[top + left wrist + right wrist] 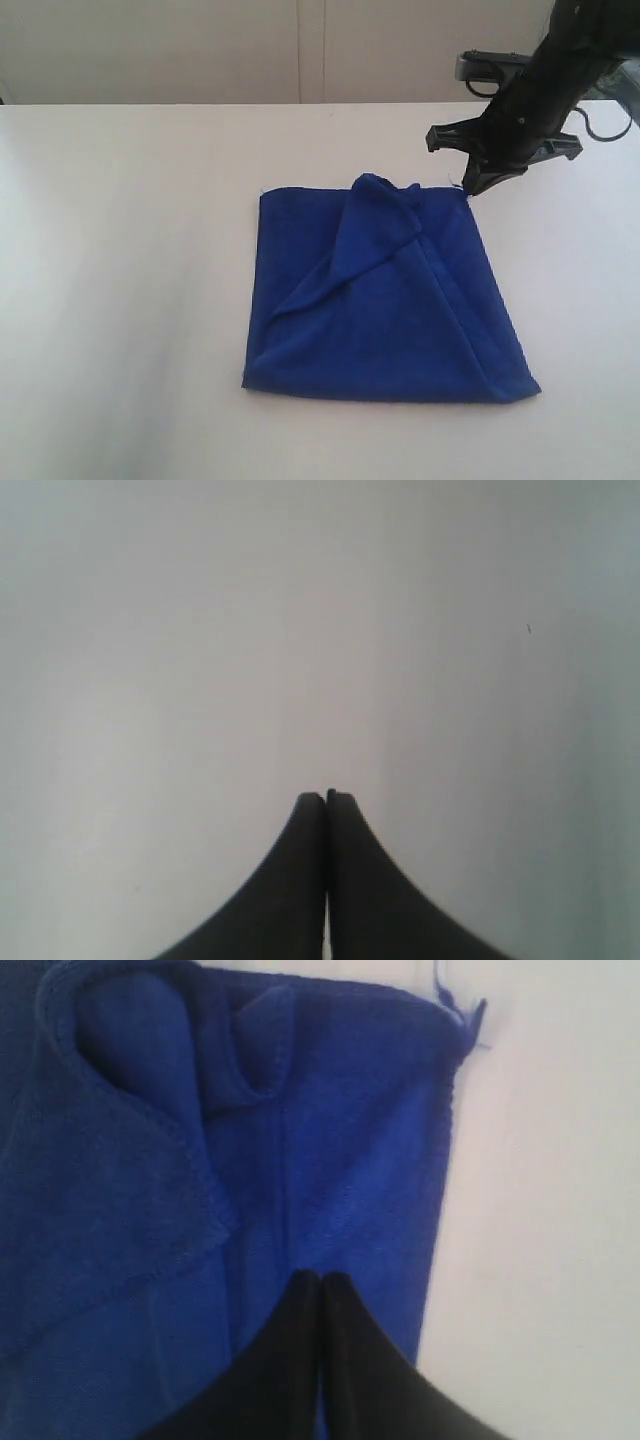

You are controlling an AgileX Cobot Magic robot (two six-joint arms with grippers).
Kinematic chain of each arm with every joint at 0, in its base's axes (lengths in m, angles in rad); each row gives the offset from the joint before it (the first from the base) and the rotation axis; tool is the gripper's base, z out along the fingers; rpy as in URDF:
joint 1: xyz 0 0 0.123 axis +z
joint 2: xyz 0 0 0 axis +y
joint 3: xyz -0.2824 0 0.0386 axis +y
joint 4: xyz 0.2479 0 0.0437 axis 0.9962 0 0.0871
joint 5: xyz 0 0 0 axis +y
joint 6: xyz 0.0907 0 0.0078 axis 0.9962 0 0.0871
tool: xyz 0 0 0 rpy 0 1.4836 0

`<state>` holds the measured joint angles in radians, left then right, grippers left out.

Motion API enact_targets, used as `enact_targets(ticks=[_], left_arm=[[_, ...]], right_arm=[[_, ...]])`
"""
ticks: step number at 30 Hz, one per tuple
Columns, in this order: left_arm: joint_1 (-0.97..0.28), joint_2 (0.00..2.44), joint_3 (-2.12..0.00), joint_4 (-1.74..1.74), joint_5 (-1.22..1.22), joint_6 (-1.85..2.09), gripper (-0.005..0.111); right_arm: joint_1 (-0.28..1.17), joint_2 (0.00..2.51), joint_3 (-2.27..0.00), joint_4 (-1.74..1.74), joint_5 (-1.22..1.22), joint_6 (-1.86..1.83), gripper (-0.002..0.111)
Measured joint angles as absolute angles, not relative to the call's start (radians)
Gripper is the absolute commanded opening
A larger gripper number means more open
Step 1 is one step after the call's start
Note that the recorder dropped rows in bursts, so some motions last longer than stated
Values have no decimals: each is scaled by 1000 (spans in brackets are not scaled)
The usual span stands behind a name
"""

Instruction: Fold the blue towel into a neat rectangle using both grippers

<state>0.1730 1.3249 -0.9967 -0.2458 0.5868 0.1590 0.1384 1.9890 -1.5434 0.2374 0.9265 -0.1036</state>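
- Blue towel [385,300] lies rumpled on white table [130,250].
- Right gripper [469,187]: fingers together, empty, at towel's far right corner.
- Left gripper [327,796]: fingers together, empty, over bare table.

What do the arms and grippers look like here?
The exterior view shows only the right arm: black, jointed, angular, with side brackets and a black cable looping behind. The left gripper and right gripper have plain black fingers tapering to narrow tips. No markings visible.
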Motion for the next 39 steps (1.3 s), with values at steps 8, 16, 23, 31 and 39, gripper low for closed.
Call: enact_targets(ticks=[8,16,23,31,39], left_arm=[[112,1325,-997,-468,582,334,0],[-176,1362,-1004,-532,446,414,0],[-339,1583,-1135,-534,427,414,0],[-370,1726,-1250,-534,427,405,0],[-370,1762,-1253,-550,423,407,0]], right_arm=[[140,2035,-1502,430,821,-261,0],[144,2116,-1502,443,712,-282,0],[144,2165,-1502,499,711,-324,0],[177,2176,-1502,551,753,-381,0],[190,2140,-1502,570,796,-398,0]])
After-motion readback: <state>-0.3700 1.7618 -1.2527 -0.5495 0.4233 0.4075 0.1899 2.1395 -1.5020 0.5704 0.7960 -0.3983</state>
